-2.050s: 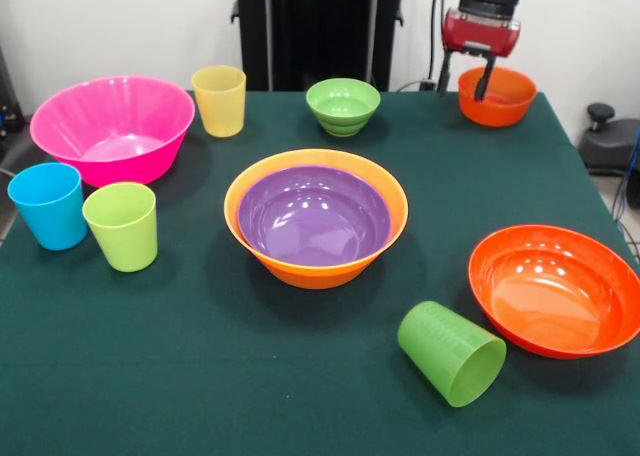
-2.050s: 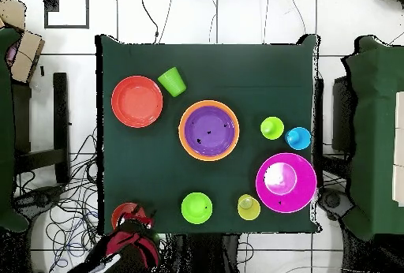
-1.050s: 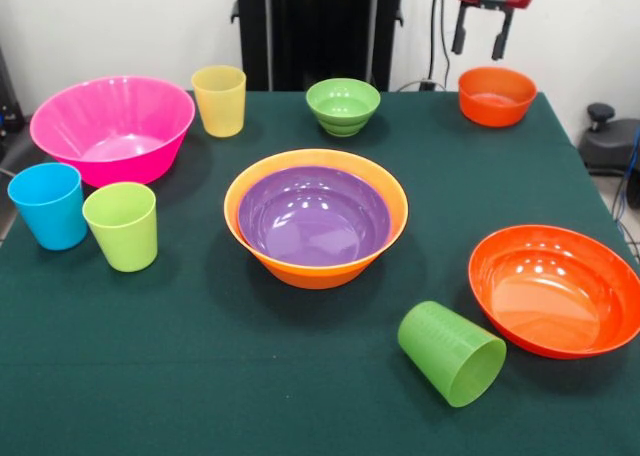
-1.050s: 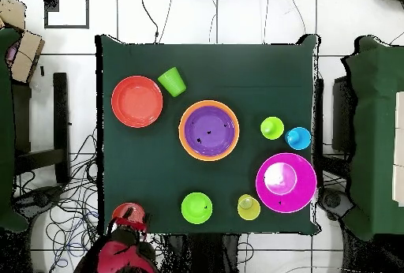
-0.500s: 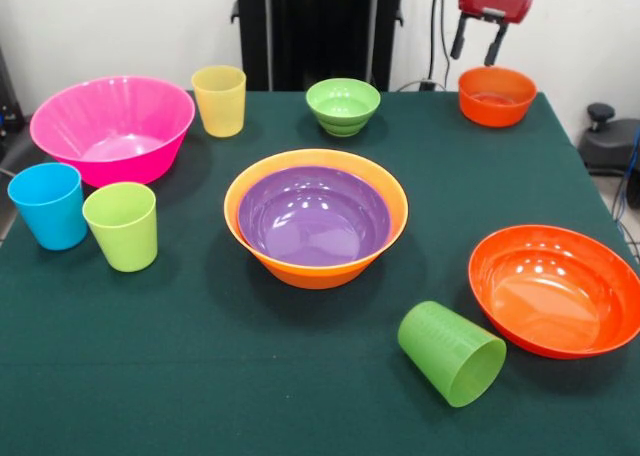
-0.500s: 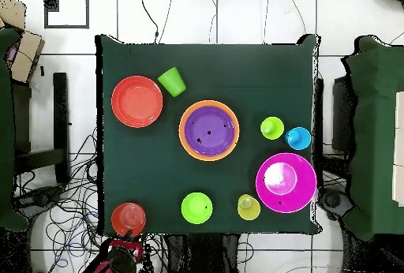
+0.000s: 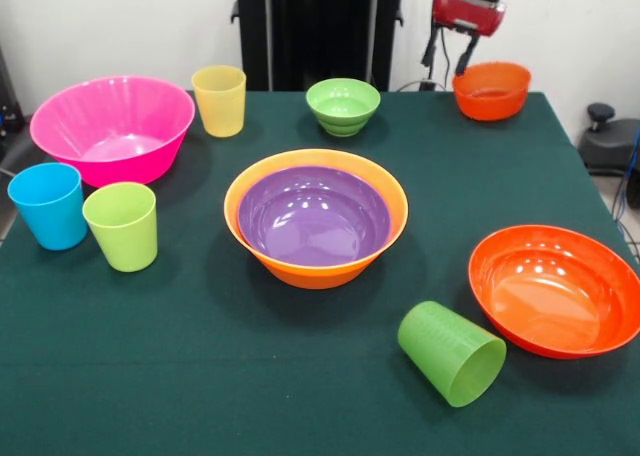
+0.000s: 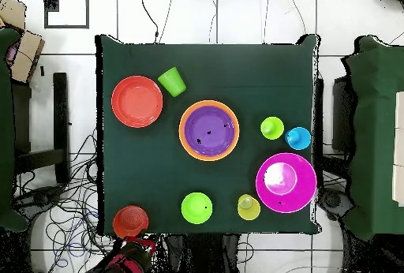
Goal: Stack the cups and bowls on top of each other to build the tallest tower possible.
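My gripper (image 7: pixel 446 56) hangs open at the far right corner, its fingers just left of and above the small orange bowl (image 7: pixel 490 89), with nothing between them. In the overhead view the gripper (image 8: pixel 134 246) sits below that bowl (image 8: pixel 131 221). The purple bowl (image 7: pixel 313 216) is nested in the large orange bowl (image 7: pixel 316 271) at the table's middle. The small green bowl (image 7: pixel 343 106) and the yellow cup (image 7: pixel 219 100) stand apart at the far side. A darker green cup (image 7: pixel 450 353) lies on its side near the front.
The large pink bowl (image 7: pixel 112 126) stands at the left, with the blue cup (image 7: pixel 48 205) and the lime cup (image 7: pixel 121 226) upright in front of it. The wide red-orange bowl (image 7: pixel 555 288) sits at the right edge of the green cloth (image 7: pixel 200 376).
The gripper rose from the small orange bowl, then came back down and moved left. The bowl has shifted slightly left and toward the far edge.
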`<state>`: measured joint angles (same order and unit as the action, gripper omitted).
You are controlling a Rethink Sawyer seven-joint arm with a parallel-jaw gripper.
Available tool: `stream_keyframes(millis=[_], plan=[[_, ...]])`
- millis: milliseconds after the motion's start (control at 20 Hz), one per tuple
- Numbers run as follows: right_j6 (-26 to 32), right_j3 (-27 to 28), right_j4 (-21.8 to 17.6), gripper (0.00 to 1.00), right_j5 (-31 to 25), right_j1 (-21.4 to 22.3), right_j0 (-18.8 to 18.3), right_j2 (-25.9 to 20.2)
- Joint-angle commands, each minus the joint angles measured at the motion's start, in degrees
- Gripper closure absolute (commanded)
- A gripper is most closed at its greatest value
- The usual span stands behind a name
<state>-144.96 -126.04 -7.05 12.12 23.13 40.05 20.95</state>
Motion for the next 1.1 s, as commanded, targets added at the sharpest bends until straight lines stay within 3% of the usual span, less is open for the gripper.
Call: stream_keyframes(millis=[50,300,1100], plan=[[-1.67,7.29,-3.36,0.00,3.83,-4.09,-5.00,-6.78],[-1.76,9.02,-2.86,0.00,4.33,-5.97,-5.50,-6.83],[-1.79,7.22,-4.91,0.00,3.53,-3.38,-6.14,-7.37]])
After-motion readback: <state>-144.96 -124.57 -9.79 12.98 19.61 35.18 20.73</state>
